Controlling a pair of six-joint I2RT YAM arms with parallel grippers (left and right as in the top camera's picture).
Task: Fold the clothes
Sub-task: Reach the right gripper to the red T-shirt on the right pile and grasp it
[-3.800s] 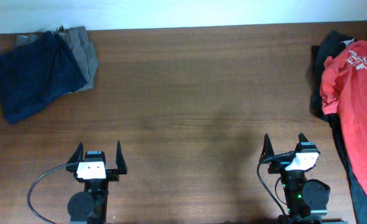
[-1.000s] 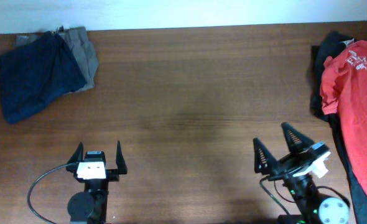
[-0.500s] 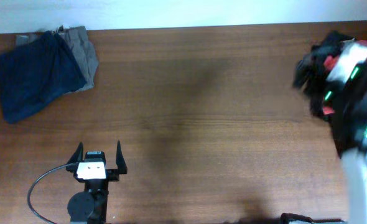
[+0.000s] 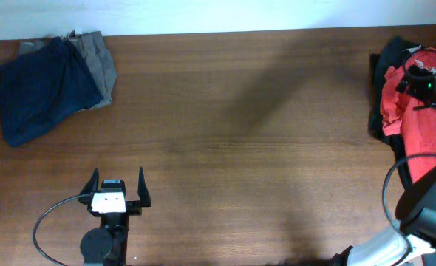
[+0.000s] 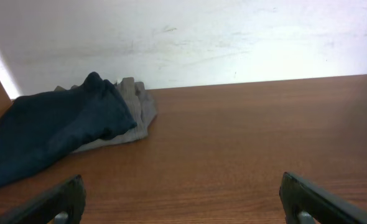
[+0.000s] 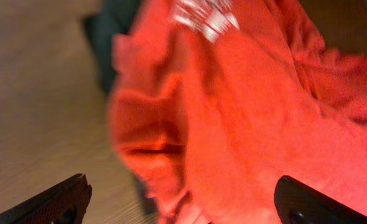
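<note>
Hovering over the red shirt point(image 6: 233, 112), right pincer point(image 6: 183, 202) is spread wide, empty; left pincer point(image 4: 117, 181) same, gripping nothing.

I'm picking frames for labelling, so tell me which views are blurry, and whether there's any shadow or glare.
Right wrist view: blurred throughout, the orange-red T-shirt soft, its white lettering smeared. Left wrist view: fairly sharp on the navy garment, the wall bright and washed out. Overhead view: mostly sharp, with a broad soft shadow slanting across the table.
</note>
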